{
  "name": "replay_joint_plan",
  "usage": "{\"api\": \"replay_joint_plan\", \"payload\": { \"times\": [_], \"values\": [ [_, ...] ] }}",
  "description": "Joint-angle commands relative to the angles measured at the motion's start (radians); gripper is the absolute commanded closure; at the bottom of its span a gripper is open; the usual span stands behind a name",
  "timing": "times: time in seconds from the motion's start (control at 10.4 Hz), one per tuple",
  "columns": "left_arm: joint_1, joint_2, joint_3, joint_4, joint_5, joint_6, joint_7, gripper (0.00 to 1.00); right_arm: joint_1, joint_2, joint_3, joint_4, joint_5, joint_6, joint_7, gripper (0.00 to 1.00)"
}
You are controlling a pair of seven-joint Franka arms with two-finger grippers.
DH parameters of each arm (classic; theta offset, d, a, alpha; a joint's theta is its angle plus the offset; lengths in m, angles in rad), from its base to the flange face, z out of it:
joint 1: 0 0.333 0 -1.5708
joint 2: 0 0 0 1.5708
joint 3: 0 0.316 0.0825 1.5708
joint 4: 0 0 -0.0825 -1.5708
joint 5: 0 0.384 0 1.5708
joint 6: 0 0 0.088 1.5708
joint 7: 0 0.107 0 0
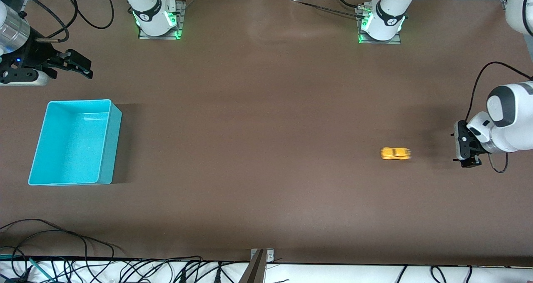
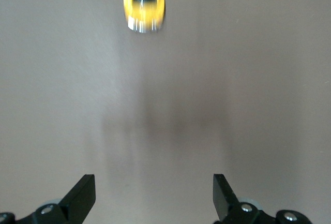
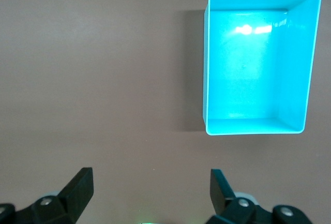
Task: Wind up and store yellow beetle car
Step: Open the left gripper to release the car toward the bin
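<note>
Yellow blur marks the yellow beetle car (image 1: 396, 153) in the front view, on bare brown table (image 1: 266, 158) toward the left arm's end, at nine o'clock from the left gripper (image 1: 466, 149). The teal bin (image 1: 75, 142) sits well apart, below the waiting right gripper (image 1: 79, 66). Left loose, the car could run past the bin or off the edge.

Left wrist view: fingers (image 2: 83, 195) spread, empty; the car (image 2: 144, 4) at twelve o'clock, smeared.

Right wrist view: fingers (image 3: 77, 188) wide, the bin (image 3: 207, 69) empty at one o'clock.
</note>
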Motion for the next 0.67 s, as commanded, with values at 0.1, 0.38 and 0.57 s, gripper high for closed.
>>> {"api": "replay_joint_plan", "payload": {
  "times": [0.1, 0.38, 0.57],
  "values": [
    [-0.071, -0.006, -0.029, 0.150, 0.009, -0.179, -0.074, 0.00, 0.003, -0.011, 0.002, -0.014, -0.006, 0.009, 0.009, 0.00],
    [-0.105, -0.006, -0.032, 0.265, 0.000, -0.324, -0.170, 0.00, 0.003, -0.011, 0.002, -0.011, -0.006, 0.008, 0.009, 0.00],
    [-0.133, -0.006, -0.033, 0.320, 0.000, -0.401, -0.227, 0.00, 0.003, -0.011, 0.000, -0.010, -0.005, 0.005, 0.009, 0.00]
  ]
}}
